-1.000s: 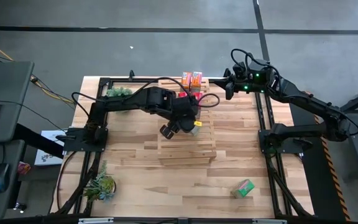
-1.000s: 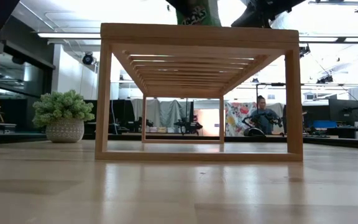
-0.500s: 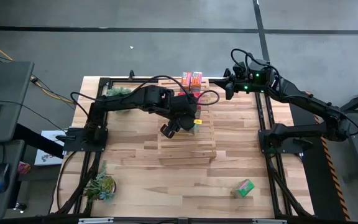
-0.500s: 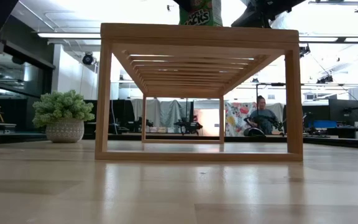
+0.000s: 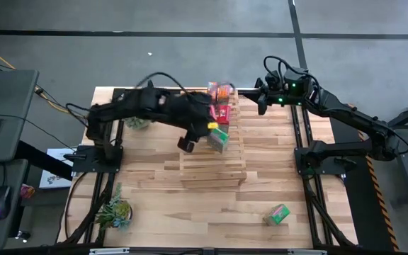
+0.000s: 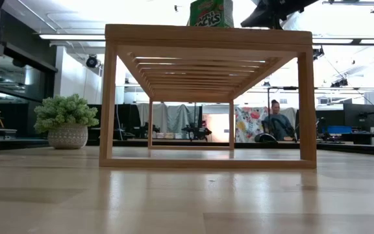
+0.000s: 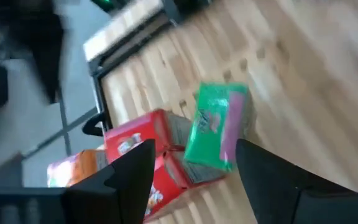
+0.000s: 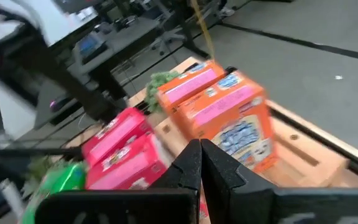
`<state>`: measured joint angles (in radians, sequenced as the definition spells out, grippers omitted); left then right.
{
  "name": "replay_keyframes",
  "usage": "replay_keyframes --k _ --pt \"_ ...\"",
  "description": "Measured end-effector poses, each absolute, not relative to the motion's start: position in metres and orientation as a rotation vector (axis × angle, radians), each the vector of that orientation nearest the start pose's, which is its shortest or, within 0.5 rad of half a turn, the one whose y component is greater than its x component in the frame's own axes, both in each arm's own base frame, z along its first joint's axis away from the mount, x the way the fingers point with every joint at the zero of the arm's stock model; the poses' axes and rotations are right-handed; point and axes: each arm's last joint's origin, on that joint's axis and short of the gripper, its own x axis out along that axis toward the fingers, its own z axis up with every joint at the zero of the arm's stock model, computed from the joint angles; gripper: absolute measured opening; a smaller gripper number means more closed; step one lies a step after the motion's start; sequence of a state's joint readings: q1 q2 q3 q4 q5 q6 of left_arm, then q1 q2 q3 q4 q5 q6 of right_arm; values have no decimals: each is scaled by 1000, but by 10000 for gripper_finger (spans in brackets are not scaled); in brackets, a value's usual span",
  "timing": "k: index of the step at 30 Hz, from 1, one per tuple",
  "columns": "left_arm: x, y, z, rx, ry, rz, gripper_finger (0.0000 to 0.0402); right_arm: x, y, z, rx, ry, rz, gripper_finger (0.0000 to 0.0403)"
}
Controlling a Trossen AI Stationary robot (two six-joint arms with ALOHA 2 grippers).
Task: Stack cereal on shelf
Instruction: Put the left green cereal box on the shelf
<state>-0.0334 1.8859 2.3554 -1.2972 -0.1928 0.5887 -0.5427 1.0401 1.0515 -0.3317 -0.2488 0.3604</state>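
Note:
The light-wood slatted rack (image 5: 211,161) stands mid-table, seen side-on in the low view (image 6: 206,34). On its top stand two orange boxes (image 5: 219,90) at the far end, two red boxes (image 5: 222,113) next to them, and a green box (image 5: 218,139) nearer, resting on its base (image 6: 211,13). A second green box (image 5: 280,214) lies on the tabletop near the right front. My left gripper (image 5: 188,144) is open above the rack's green box (image 7: 216,134) and touches nothing. My right gripper (image 5: 258,100) is shut and hovers by the orange boxes (image 8: 222,118).
One potted plant (image 5: 113,211) sits at the near left of the table and another (image 5: 136,106) at the far left, partly under the left arm. A black frame (image 5: 303,152) borders the table. A person (image 6: 276,120) sits in the room behind.
My left gripper has let go of the green box and risen. The green box, held over the rack top a second ago, now stands there on its own. The right arm has kept still.

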Motion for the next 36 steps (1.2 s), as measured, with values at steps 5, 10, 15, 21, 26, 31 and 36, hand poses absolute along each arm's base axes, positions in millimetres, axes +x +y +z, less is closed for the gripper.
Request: replay_keyframes --k 5,10,15,21,26,31,36 --pt "325 -4 476 370 746 -26 155 194 -102 360 488 301 -204 0" --pt "299 -2 466 242 711 11 23 198 -81 349 528 443 -108 0" --pt "285 -12 420 68 487 24 9 208 -50 329 526 553 -45 0" --pt "283 -26 334 -215 275 43 1 222 -19 297 572 498 -124 0" --pt "293 -30 284 -326 310 151 0 226 -12 281 606 366 -262 0" --pt "309 -30 269 -322 316 165 0 228 -13 276 645 323 -319 0" --pt "316 -26 257 -317 342 185 0 236 -12 269 680 347 -322 0"
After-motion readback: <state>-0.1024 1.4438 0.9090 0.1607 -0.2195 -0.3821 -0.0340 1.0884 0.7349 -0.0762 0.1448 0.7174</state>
